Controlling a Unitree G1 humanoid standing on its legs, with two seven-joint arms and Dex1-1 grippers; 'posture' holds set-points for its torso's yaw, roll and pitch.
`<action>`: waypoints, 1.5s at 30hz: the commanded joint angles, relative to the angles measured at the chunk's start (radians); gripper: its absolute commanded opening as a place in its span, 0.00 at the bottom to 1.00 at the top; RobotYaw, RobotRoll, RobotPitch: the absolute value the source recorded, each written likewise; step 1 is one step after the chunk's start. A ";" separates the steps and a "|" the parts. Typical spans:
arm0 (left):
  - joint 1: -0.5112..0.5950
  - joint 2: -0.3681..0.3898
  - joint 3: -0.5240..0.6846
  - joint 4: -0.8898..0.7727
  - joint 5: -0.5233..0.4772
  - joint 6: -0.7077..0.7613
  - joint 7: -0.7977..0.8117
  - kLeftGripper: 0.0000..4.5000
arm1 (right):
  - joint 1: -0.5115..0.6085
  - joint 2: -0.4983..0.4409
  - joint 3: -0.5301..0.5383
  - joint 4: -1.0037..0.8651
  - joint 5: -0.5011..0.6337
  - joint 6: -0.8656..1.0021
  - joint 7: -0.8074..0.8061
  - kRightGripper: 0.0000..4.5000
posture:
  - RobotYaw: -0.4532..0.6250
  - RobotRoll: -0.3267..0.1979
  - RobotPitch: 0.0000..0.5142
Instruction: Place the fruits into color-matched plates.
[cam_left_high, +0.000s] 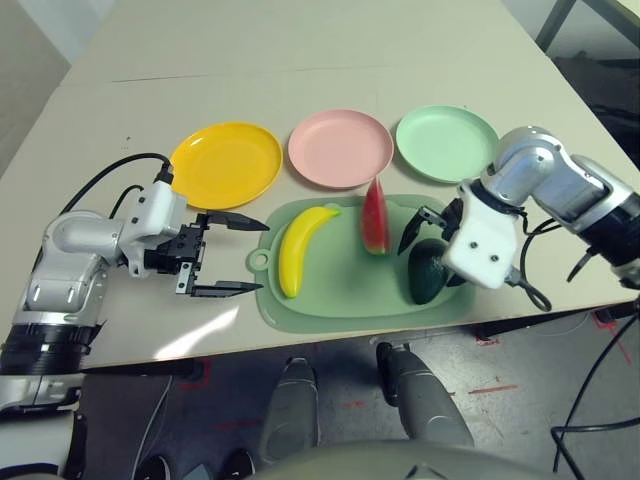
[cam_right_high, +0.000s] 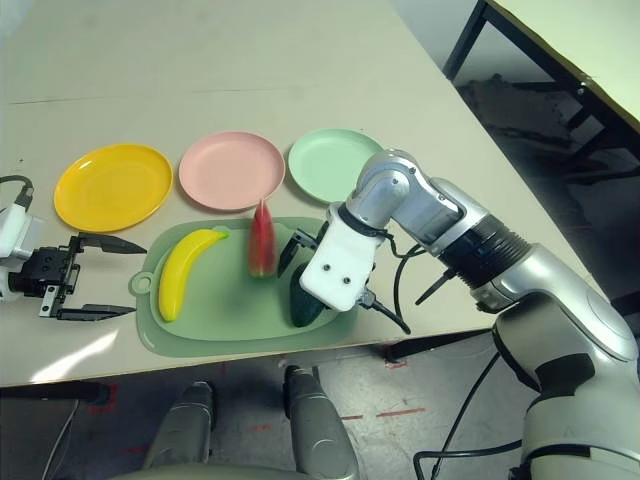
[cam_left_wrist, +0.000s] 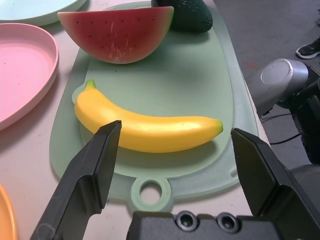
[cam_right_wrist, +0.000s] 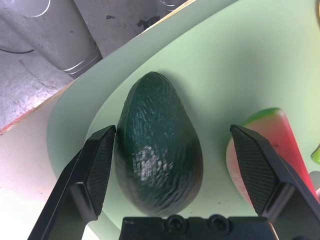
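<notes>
Three fruits lie on a pale green mat (cam_left_high: 345, 300): a yellow banana (cam_left_high: 303, 248) at its left, a red watermelon wedge (cam_left_high: 375, 218) standing in the middle, and a dark green avocado (cam_left_high: 428, 275) at its right. Behind the mat stands a row of plates: yellow (cam_left_high: 226, 163), pink (cam_left_high: 340, 148) and mint green (cam_left_high: 446, 142), all bare. My left gripper (cam_left_high: 262, 256) is open just left of the mat, pointing at the banana (cam_left_wrist: 150, 130). My right gripper (cam_right_wrist: 172, 131) is open, with its fingers on either side of the avocado (cam_right_wrist: 157, 155) and a gap at both sides.
The mat lies close to the table's front edge (cam_left_high: 300, 345), with floor below. A black cable (cam_left_high: 110, 175) loops behind my left arm. Bare tabletop (cam_left_high: 300, 60) stretches beyond the plates. Another table's leg (cam_right_high: 465, 45) stands at the far right.
</notes>
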 joint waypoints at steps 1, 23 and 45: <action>0.002 0.007 -0.005 -0.005 0.006 -0.006 -0.010 0.99 | 0.012 0.007 -0.016 0.031 -0.032 -0.012 0.005 1.00 | 0.39 0.62 0.42; -0.022 0.016 -0.005 0.024 0.017 -0.018 -0.020 0.99 | 0.033 0.004 -0.014 0.036 -0.059 0.025 0.005 1.00 | 0.39 0.62 0.42; -0.024 0.019 -0.004 0.029 0.023 -0.025 -0.023 1.00 | 0.039 0.016 -0.037 0.038 -0.066 0.069 0.005 0.72 | 0.38 0.62 0.40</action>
